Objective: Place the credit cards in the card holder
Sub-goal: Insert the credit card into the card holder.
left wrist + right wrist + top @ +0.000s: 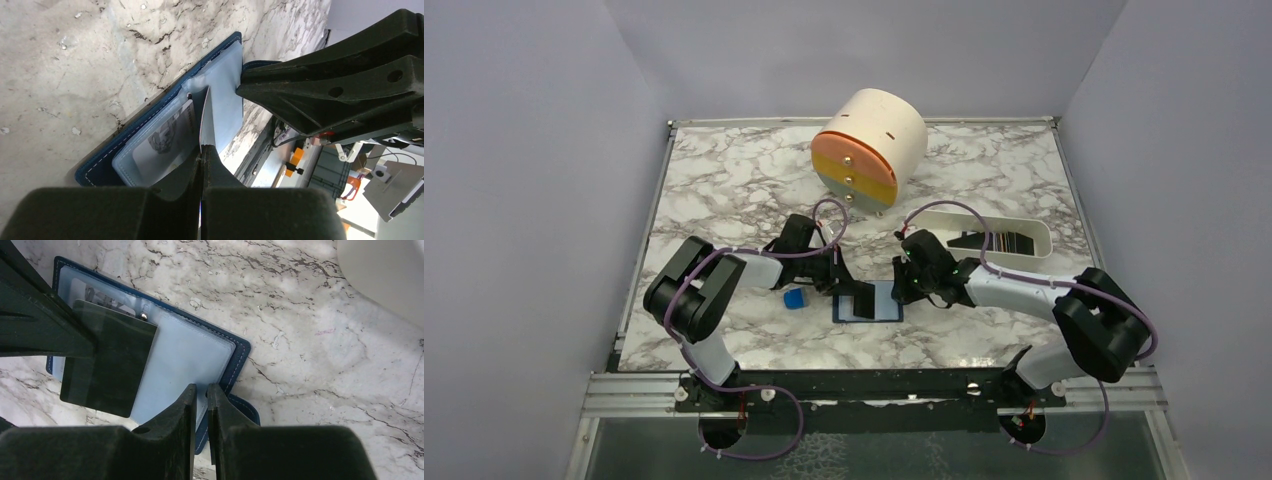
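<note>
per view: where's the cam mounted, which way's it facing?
Top external: above, behind the bases, facing down at the table; both arms show, left hand and right hand at the card holder.
Left wrist: looks along its own fingers, shut on a card, onto the open holder.
Right wrist: looks past its own fingers down at the holder.
Shared: all see the holder; each wrist view catches the other hand.

On your marble table (724, 180) the card holder (889, 303) lies open. A blue block (794, 298) sits just left of it, a white tray (1046, 238) behind-right, a cream drum (879, 140) well behind.
</note>
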